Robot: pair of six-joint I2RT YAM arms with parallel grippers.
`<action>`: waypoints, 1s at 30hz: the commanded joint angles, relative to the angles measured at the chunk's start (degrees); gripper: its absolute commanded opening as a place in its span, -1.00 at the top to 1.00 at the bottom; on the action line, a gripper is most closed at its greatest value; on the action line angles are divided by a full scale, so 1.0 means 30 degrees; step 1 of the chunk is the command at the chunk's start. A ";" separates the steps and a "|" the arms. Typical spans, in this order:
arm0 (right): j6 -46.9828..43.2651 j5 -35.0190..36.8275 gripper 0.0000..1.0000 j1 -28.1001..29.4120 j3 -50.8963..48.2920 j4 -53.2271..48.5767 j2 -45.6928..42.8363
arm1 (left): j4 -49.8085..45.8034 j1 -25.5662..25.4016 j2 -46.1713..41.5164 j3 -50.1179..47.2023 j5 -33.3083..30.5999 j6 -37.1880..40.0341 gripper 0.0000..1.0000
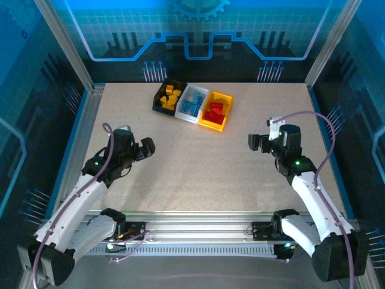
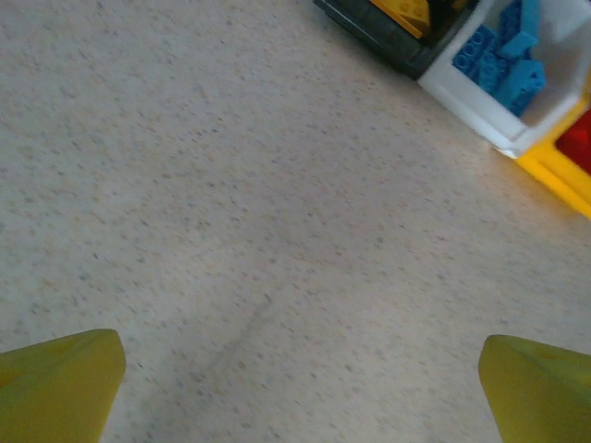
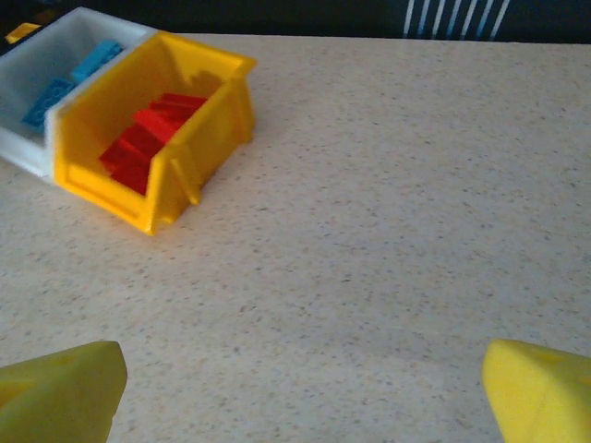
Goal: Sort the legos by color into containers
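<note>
Three joined containers stand at the back middle of the table. The black one (image 1: 157,103) holds yellow legos (image 1: 171,96), the white one (image 1: 186,119) holds blue legos (image 1: 194,107), and the yellow one (image 1: 212,126) holds red legos (image 1: 215,111). My left gripper (image 1: 146,149) hovers open over bare tabletop at the left, well short of the bins. In the left wrist view the left gripper (image 2: 300,378) has nothing between its yellow fingers (image 2: 65,378). My right gripper (image 1: 255,142) is open at the right, and in its wrist view the right gripper (image 3: 305,378) is empty, with the yellow bin (image 3: 199,138) ahead to the left.
The speckled tabletop (image 1: 198,174) is bounded by aluminium frame posts (image 1: 66,45) at the back corners and a rail (image 1: 198,229) at the near edge, where both arm bases sit.
</note>
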 commanded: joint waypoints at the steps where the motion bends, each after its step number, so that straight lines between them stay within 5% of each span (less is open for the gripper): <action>1: -0.0653 -0.1253 -1.00 -0.1518 -0.0145 0.1954 0.0508 | 0.2734 -0.0044 -0.0420 -0.0847 -0.2292 0.2275 -0.98; 6: -0.1072 -0.2847 -1.00 -0.3172 -0.0591 0.3849 0.2614 | 0.3898 -0.0039 0.0247 -0.1475 -0.3345 0.3171 -0.98; 17: -0.1321 -0.3840 -1.00 -0.2325 -0.1817 1.0506 0.8492 | 1.0182 0.0985 0.3743 -0.2610 -0.4386 0.5683 -0.98; 30: -0.1470 -0.3314 -1.00 -0.1436 -0.3598 1.5283 0.9688 | 1.6939 0.3599 1.0280 -0.2625 -0.3276 0.8383 -0.98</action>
